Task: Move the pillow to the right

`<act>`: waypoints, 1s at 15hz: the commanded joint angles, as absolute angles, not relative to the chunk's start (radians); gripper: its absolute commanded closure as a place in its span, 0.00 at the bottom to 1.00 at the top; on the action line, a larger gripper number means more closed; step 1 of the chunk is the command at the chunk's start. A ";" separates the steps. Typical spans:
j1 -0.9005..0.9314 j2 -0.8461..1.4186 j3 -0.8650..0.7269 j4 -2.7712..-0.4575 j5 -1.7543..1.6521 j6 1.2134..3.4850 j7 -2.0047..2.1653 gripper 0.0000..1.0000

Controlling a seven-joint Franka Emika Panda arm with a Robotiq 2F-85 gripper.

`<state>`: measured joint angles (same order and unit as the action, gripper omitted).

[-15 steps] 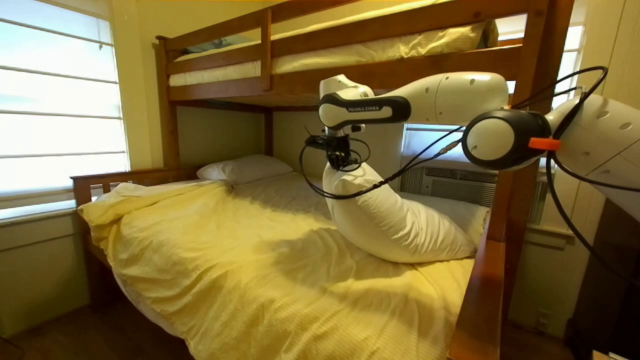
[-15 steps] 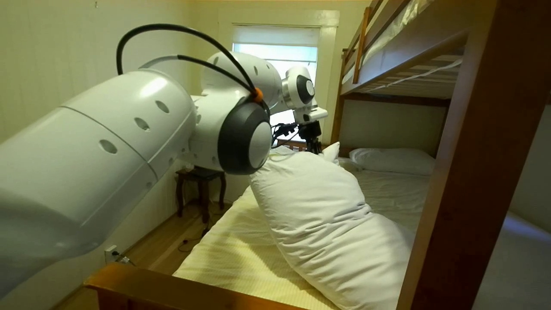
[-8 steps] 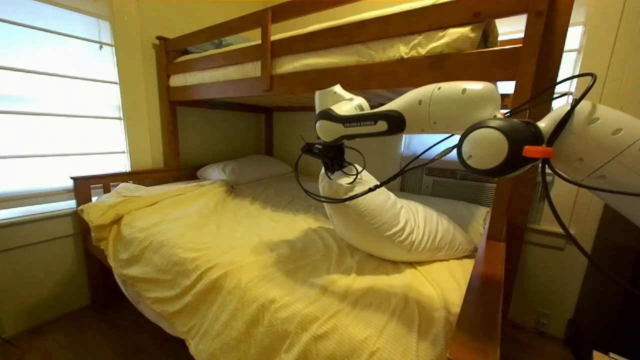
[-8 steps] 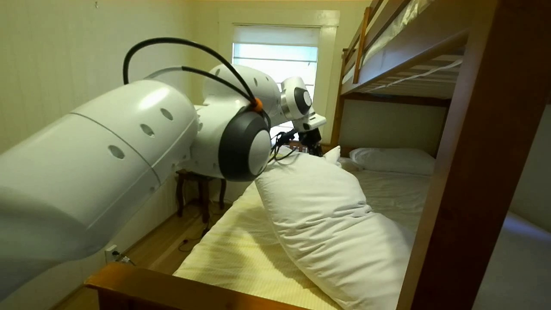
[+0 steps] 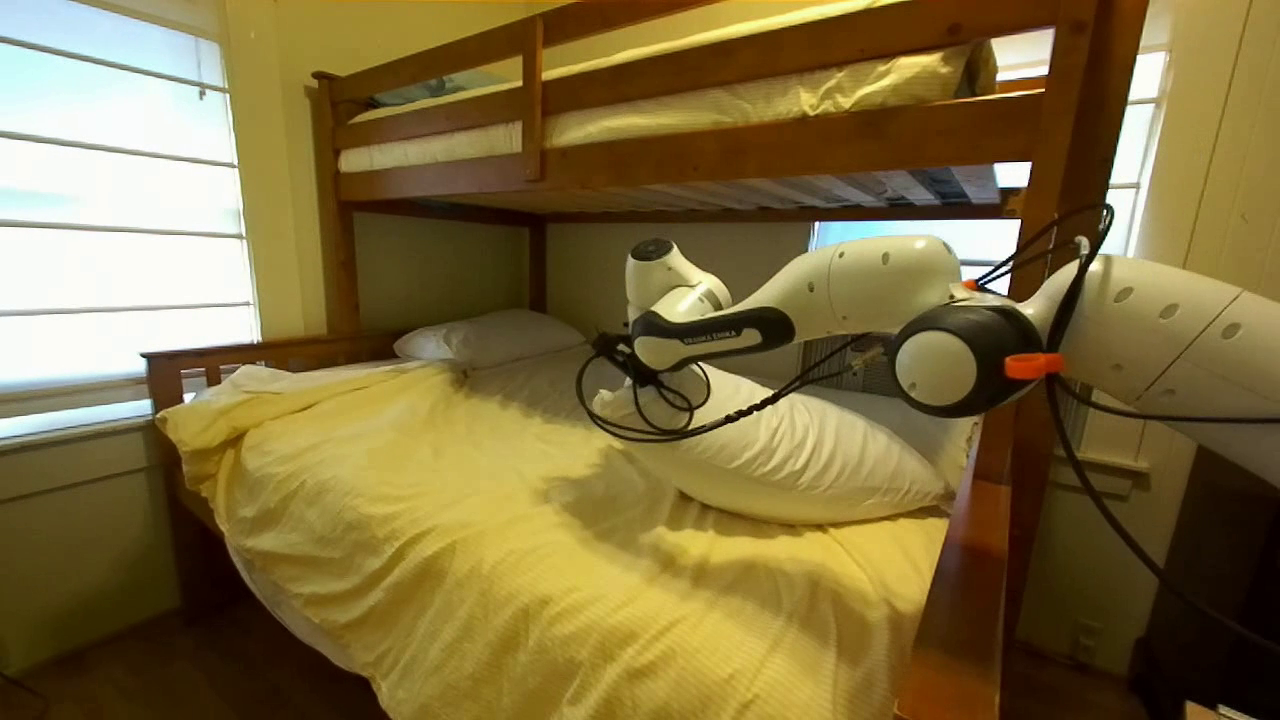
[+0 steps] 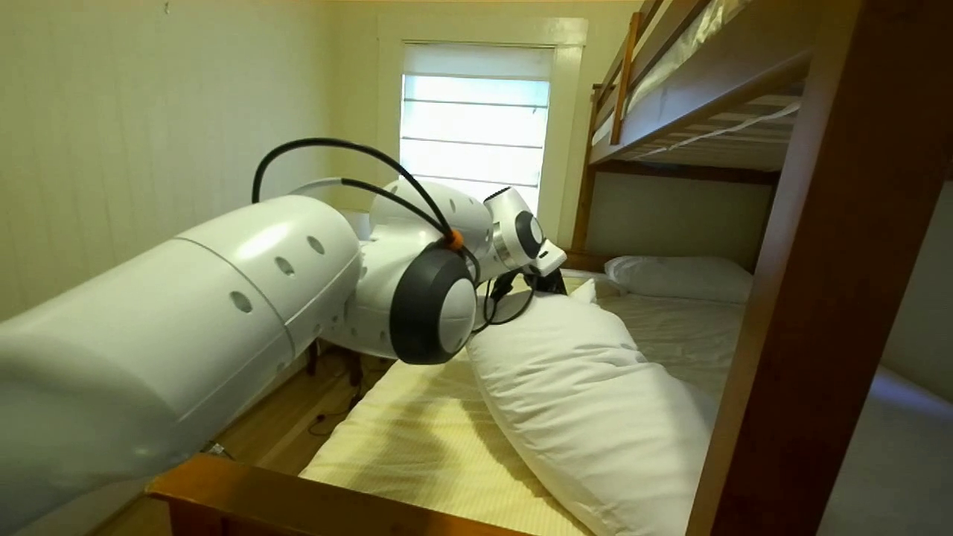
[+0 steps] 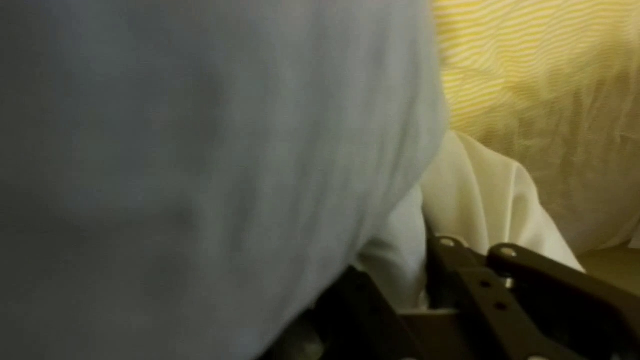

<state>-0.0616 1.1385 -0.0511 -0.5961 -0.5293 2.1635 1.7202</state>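
Where the gripper (image 7: 397, 262) meets the pillow (image 5: 800, 455), we see its fingers (image 7: 470, 285) clamped on one end, cloth bunched between them. In an exterior view we find that end tipped up from the sheet (image 5: 460, 560), while the other end lies near the rail (image 5: 960, 600); whether those two touch, we cannot tell. In both exterior views we also see a flatter pillow (image 6: 681, 277), well apart from this one, and the arm (image 5: 880, 285), bent above the sheet.

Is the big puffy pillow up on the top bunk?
No, the big puffy pillow rests on the yellow sheet, down below the top bunk.
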 commanded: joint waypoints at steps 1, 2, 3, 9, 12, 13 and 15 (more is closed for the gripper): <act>-0.080 1.169 -0.053 -0.561 -0.502 2.120 1.766 0.58; -0.081 1.156 -0.041 -0.565 -0.491 2.111 1.751 0.52; -0.081 1.141 -0.033 -0.565 -0.483 2.096 1.741 0.46; -0.095 1.044 0.021 -0.495 -0.404 2.124 1.750 0.09; -0.106 1.009 0.059 -0.484 -0.365 2.130 1.731 0.00; -0.108 1.000 0.072 -0.480 -0.354 2.135 1.724 0.00; -0.108 0.985 0.082 -0.475 -0.355 2.127 1.720 0.00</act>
